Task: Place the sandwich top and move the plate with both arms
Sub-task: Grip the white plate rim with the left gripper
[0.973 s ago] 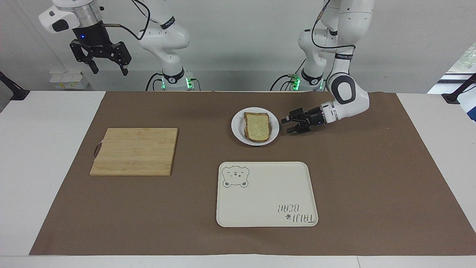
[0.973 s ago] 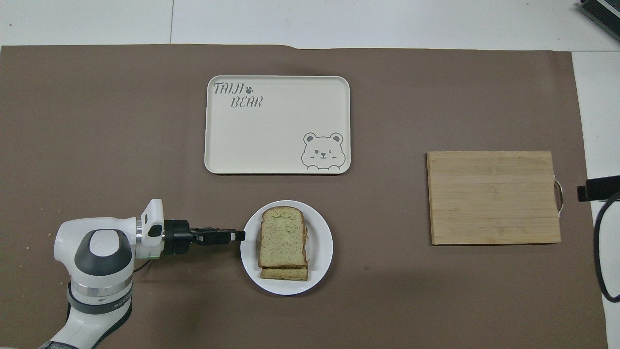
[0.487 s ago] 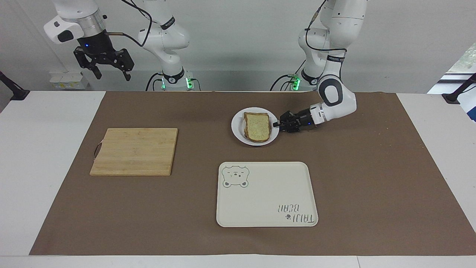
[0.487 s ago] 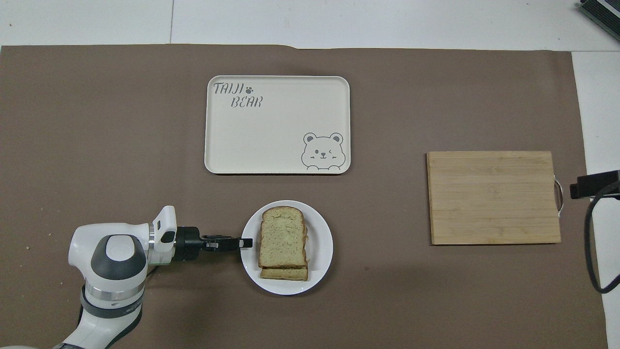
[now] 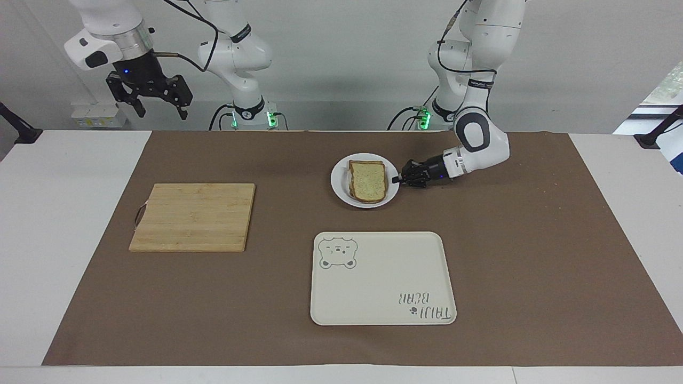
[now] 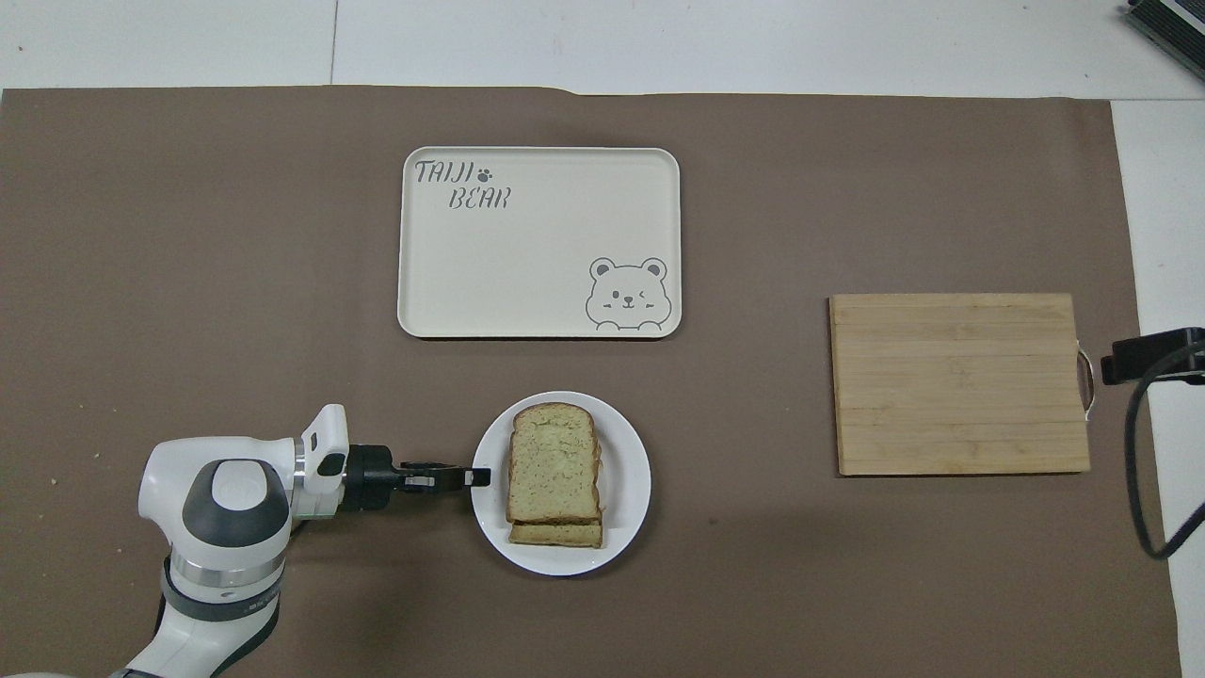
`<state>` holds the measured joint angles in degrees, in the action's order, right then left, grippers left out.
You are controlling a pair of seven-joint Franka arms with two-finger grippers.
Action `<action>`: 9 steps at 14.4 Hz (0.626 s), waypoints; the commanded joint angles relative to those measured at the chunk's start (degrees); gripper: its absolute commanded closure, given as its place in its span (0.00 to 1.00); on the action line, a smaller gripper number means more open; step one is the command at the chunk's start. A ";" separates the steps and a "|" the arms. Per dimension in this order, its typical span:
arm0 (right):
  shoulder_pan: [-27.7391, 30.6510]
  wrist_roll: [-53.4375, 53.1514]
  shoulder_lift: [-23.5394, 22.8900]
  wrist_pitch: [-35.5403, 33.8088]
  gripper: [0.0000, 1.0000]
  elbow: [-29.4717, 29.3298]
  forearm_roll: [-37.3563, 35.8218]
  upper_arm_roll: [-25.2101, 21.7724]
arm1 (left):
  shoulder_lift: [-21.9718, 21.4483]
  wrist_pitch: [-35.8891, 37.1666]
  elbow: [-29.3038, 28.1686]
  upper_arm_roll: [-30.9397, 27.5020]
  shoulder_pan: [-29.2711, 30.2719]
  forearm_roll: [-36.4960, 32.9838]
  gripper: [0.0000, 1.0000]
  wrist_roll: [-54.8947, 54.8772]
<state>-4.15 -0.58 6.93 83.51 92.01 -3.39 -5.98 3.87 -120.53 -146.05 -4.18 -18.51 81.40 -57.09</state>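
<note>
The sandwich top (image 5: 368,180) (image 6: 554,463), a pale speckled bread slice with brown crust, lies on a stack of bread on the small white plate (image 5: 339,185) (image 6: 633,496). My left gripper (image 5: 396,180) (image 6: 480,477) lies low and level at the plate's rim toward the left arm's end, shut on that rim. My right gripper (image 5: 159,105) hangs high in the air near the right arm's end of the table, its fingers open and holding nothing; in the overhead view only a dark part of it shows at the edge.
A cream tray with a bear drawing (image 5: 382,277) (image 6: 538,241) lies farther from the robots than the plate. A wooden cutting board (image 5: 193,216) (image 6: 958,382) sits toward the right arm's end. Brown paper covers the table.
My left gripper moved in from beside the plate and shut on its rim; the plate shifted slightly toward the right arm's end. The right gripper drifted a little, still open.
</note>
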 commanded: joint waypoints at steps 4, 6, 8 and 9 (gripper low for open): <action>0.64 1.11 2.91 2.27 0.00 4.42 0.05 0.27 | -1.32 -0.85 -1.78 -0.75 -1.70 1.39 1.00 -1.09; 0.20 1.29 2.91 2.36 0.00 4.24 0.14 0.53 | -1.32 -0.24 -1.60 -0.66 -1.18 1.39 1.00 -1.00; 0.11 1.29 2.91 1.92 0.00 4.23 0.14 0.62 | -1.23 1.77 -1.17 -0.75 -0.22 1.39 1.00 -1.00; 0.63 1.29 2.91 2.26 0.00 4.23 0.05 0.36 | -1.15 3.00 -0.99 -0.75 0.92 1.39 1.00 -1.00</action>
<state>-4.29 -0.58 8.54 84.49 94.55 -3.37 -5.64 3.82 -119.88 -146.11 -4.37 -18.46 81.63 -57.09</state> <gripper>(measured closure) 0.000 0.965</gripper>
